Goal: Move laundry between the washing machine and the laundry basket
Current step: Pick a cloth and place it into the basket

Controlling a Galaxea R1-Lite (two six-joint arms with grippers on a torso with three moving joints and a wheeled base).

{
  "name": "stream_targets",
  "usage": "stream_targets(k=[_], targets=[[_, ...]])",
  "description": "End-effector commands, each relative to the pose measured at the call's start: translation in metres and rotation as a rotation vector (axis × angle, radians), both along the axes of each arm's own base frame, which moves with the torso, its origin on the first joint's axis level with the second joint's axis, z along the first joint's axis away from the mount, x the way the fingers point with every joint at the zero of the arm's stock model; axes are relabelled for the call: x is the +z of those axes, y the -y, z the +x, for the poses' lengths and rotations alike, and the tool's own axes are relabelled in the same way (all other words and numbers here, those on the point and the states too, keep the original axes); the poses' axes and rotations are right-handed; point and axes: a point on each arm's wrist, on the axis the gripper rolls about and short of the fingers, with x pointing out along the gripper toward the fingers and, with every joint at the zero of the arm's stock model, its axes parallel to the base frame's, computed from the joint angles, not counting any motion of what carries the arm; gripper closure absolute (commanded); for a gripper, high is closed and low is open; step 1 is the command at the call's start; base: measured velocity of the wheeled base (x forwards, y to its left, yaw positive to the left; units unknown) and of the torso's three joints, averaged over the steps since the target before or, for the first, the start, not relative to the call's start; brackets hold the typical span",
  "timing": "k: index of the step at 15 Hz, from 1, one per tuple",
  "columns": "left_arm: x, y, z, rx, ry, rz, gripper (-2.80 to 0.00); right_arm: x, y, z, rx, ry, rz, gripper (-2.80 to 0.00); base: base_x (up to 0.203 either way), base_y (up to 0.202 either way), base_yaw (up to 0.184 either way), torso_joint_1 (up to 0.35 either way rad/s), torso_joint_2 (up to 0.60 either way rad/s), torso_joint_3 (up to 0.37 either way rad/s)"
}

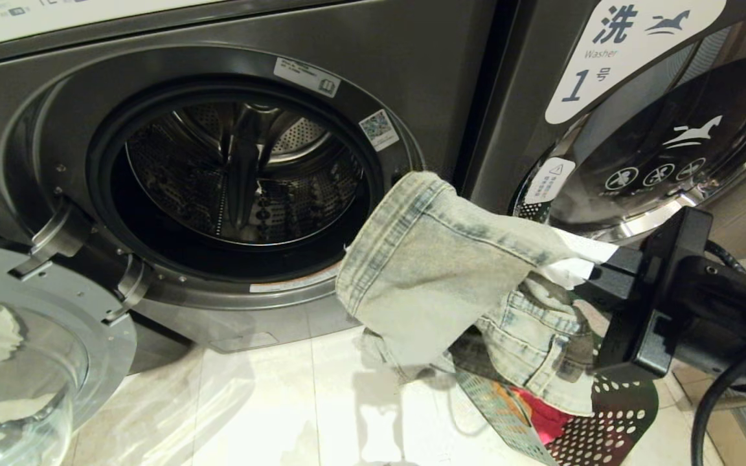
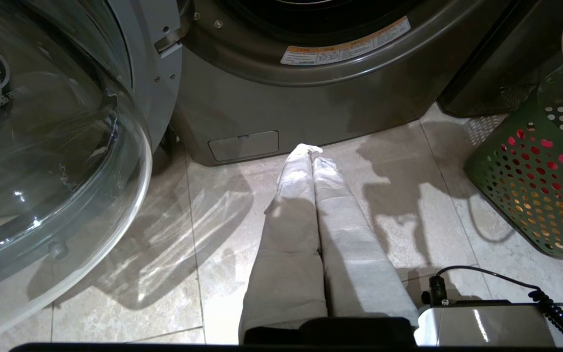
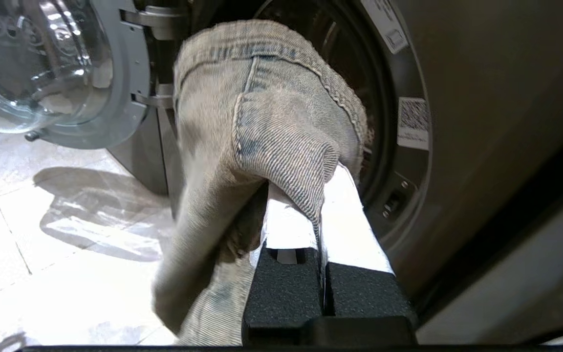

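The washing machine (image 1: 56,123) stands open, its steel drum (image 1: 243,175) looking empty, and its glass door (image 1: 23,349) is swung out to the left. My right gripper (image 1: 577,262) is shut on a faded pair of denim jeans (image 1: 438,259). It holds them in the air just right of the drum opening, above the laundry basket (image 1: 606,427). In the right wrist view the jeans (image 3: 262,112) drape over the white fingers (image 3: 355,230) in front of the machine's rim (image 3: 408,73). Red and orange laundry lies in the green basket (image 2: 540,186). My left gripper (image 2: 309,150) hangs shut over the floor.
An alike machine labelled 1 (image 1: 606,58) stands to the right with its chrome-rimmed door (image 1: 677,149) shut, close behind my right arm. The open glass door (image 2: 42,161) juts out over the tiled floor (image 1: 282,401) at left. A black cable (image 2: 506,278) runs along the floor near the basket.
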Motion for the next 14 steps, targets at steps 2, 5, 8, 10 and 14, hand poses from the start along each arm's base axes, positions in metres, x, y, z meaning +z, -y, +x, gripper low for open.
stream_targets(k=[2,5,8,10,14], targets=[[0.0000,0.0000,0.0000,0.000,0.000,0.000,0.00,-0.0070,-0.0115,0.0026,0.031,0.003,-0.027,0.00,0.000,0.000,0.000,0.000,0.00,0.000],[0.0000,0.0000,0.0000,0.000,0.000,0.000,0.00,-0.0095,-0.0111,0.0017,0.030,-0.005,-0.031,0.00,0.000,0.000,0.000,0.000,0.00,0.000],[0.0000,0.0000,0.0000,0.000,0.000,0.000,0.00,-0.0111,-0.0105,0.0011,0.028,-0.009,-0.034,0.00,0.000,0.000,0.000,0.000,0.00,0.000],[0.0000,0.0000,0.0000,0.000,0.000,0.000,0.00,-0.0116,-0.0099,0.0009,0.027,-0.012,-0.034,0.00,-0.001,-0.006,0.126,0.006,0.00,0.000],[0.0001,0.0000,0.0001,0.000,-0.001,0.000,0.00,-0.0153,-0.0078,0.0024,0.013,-0.018,-0.031,0.00,0.002,-0.008,0.176,0.003,0.00,0.003]])
